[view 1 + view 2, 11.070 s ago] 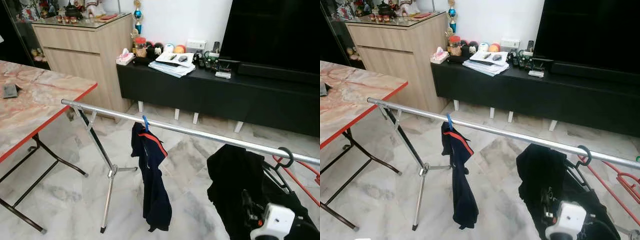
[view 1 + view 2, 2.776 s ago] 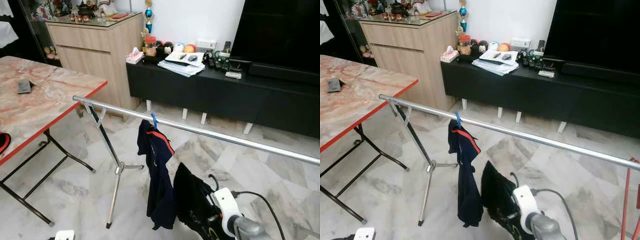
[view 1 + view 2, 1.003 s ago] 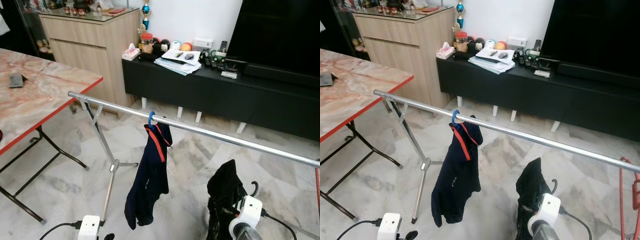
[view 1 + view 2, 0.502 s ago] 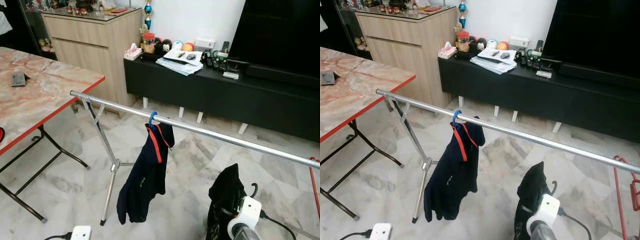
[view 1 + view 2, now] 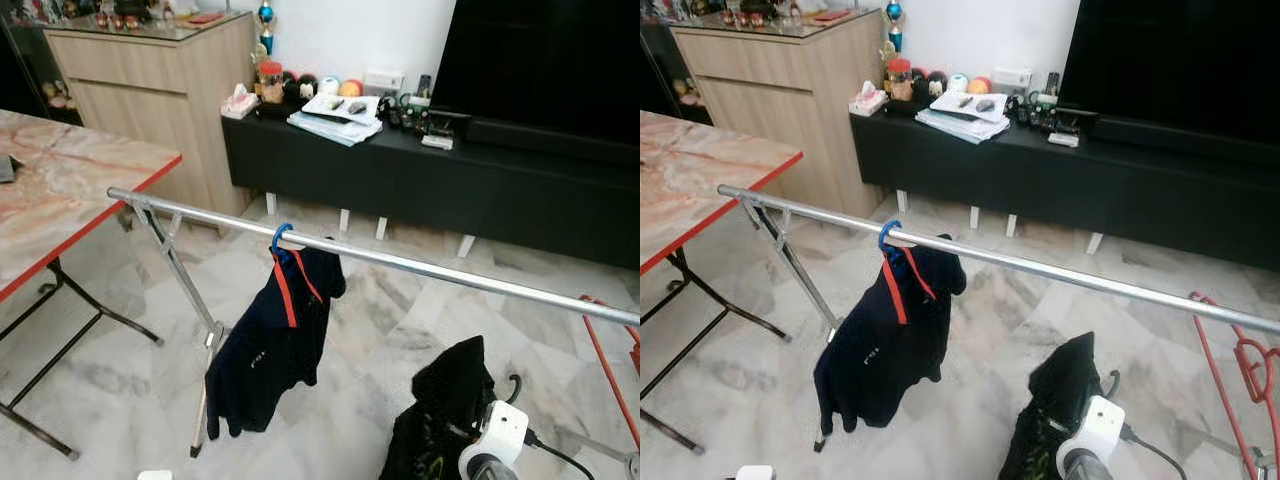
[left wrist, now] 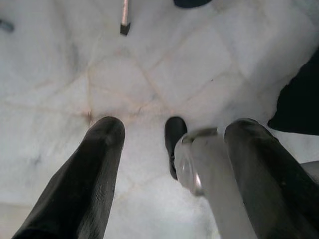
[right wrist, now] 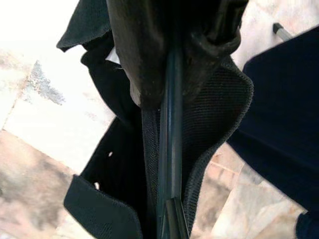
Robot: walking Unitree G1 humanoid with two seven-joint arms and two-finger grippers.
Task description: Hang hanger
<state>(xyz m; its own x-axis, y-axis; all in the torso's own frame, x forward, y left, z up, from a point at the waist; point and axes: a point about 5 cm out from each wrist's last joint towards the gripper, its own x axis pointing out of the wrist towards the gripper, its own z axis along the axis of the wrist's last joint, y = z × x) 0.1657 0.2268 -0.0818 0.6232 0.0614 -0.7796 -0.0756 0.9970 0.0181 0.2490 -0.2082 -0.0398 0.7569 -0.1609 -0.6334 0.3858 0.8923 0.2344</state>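
At the left, a marble table (image 5: pixel 60 190) with a red edge. Low at the left, the left gripper (image 6: pixel 172 144), moving above the pale floor (image 6: pixel 164 64), fingers spread wide and holding nothing. Across the middle, the steel rail (image 5: pixel 420 267); near its left end, a navy jacket (image 5: pixel 270 355) on a blue hanger hook (image 5: pixel 281 236), flared further out to the left than a second ago, seemingly mid-swing. Low at the right, well under the rail, the black garment (image 5: pixel 445 405) on its hanger (image 7: pixel 169 144), hook (image 5: pixel 513 384) free, clamped edge-on between the right gripper (image 7: pixel 172 97) fingers. Scarcely higher than half a second back. Earlier the hanger was up at the rail; since then brought down off it.
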